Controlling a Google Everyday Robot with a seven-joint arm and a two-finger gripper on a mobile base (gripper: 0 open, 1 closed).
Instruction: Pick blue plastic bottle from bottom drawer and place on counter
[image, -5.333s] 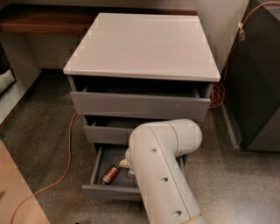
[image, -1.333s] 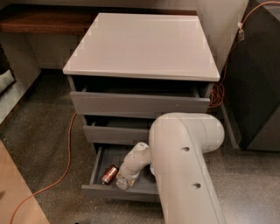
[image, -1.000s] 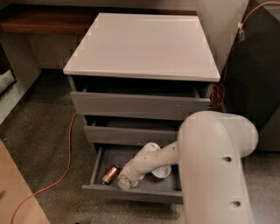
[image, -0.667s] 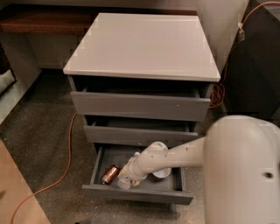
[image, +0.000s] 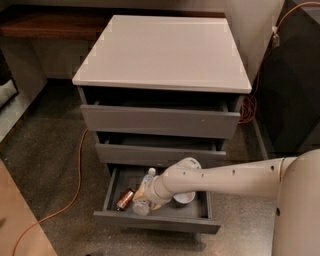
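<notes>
The bottom drawer (image: 155, 221) is pulled open. The blue plastic bottle (image: 149, 178) is held in my gripper, white cap pointing to the back. My gripper (image: 144, 196) is raised above the drawer, around the middle of the bottle, at the end of the cream arm that reaches in from the right. It hides the bottle's middle part. The white counter (image: 162, 50) on top of the cabinet is bare.
A copper-red can (image: 124, 199) lies left of the bottle, and a white bowl (image: 184, 197) sits to its right, partly under the arm. The two upper drawers are slightly open. An orange cable (image: 75, 175) runs over the floor at the left. A dark cabinet (image: 292, 75) stands at the right.
The arm's bulky upper part has swung away to the right, uncovering the drawer. The gripper has risen from the bottom drawer and now holds the bottle.
</notes>
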